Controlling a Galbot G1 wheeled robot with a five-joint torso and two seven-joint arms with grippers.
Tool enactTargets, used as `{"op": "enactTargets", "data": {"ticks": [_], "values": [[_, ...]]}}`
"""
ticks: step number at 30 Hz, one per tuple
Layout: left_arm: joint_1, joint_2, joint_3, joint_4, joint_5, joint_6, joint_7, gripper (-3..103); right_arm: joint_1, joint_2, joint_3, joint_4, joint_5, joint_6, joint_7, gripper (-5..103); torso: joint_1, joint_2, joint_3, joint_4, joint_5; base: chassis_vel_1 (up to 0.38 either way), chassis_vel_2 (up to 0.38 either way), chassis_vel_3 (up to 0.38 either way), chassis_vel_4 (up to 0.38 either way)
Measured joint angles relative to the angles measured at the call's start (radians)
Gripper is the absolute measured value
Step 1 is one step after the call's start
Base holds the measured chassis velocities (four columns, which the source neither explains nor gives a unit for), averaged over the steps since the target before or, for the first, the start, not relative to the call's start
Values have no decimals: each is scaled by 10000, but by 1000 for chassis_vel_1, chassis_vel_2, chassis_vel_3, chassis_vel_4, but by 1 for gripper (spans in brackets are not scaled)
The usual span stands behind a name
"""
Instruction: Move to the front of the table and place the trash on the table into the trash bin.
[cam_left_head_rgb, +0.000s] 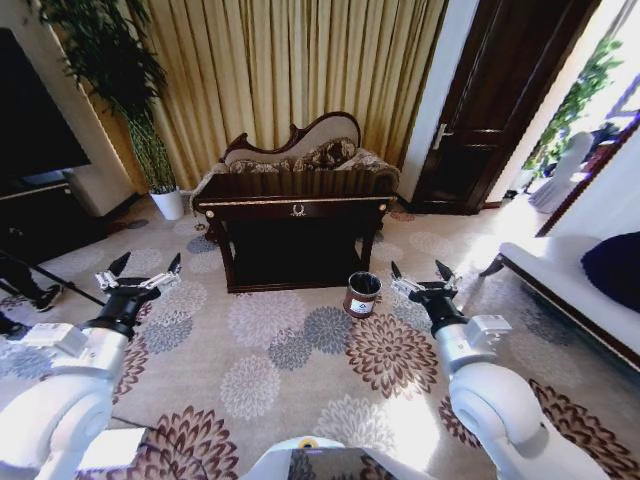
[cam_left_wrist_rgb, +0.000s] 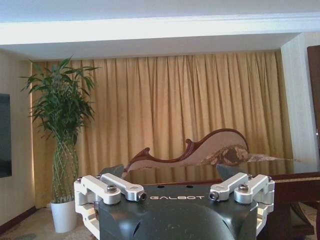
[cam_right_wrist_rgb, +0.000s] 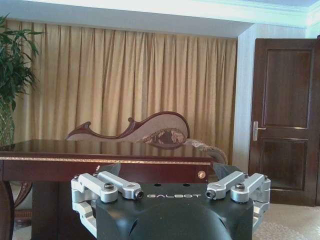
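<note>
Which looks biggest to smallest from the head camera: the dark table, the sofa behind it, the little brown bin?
1. Table.
2. Sofa; partly hidden and farther back, so this ranking is unsure.
3. Trash bin, clearly smallest.

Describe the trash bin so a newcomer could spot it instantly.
Find the dark table with the gold emblem, in front of the curtains. The trash bin stands on the floral carpet by the table's front right leg. It is a small brown cylinder with a white label, unlike the white plant pot at far left.
</note>
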Motion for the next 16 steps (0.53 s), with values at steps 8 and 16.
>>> {"op": "enactTargets", "data": {"ticks": [8,16], "values": [[20,4,-151,-18,-113,27,4,100,10,-31,-55,7,2,-23,-41,100,1,0,0,0,0,0,0,0,0],[7,-128,-46,-79,-17,133,15,100,5,-87,4,13,8,-44,-31,100,0,0,0,0,-1,0,0,0,0]]}}
